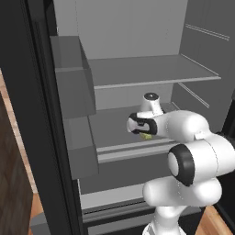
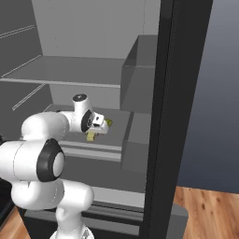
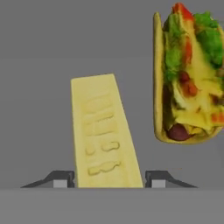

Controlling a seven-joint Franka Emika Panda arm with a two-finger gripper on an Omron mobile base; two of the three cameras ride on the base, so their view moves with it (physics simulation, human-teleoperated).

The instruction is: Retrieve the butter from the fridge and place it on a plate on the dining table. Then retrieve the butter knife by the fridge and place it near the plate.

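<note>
The fridge (image 1: 151, 73) stands open, and my arm reaches onto its lower grey shelf (image 2: 70, 149). The butter (image 3: 105, 131), a pale-yellow stick, lies lengthwise between my fingertips (image 3: 63, 177), which stand just clear of both of its long sides. My gripper (image 3: 110, 177) is open around the butter. From the base views, the gripper (image 1: 137, 131) points down at the shelf with a bit of the butter (image 1: 146, 136) showing under it, and the butter (image 2: 91, 135) peeks out below the hand (image 2: 95, 127). The plate, dining table and butter knife are out of view.
A filled taco (image 3: 188, 74) lies on the same shelf just right of the butter, also visible as a yellow bit (image 2: 108, 122) beside the hand. Door bins (image 1: 73, 92) hang on the left door; the black right door (image 2: 179, 116) stands close by. An upper shelf (image 2: 70, 70) spans overhead.
</note>
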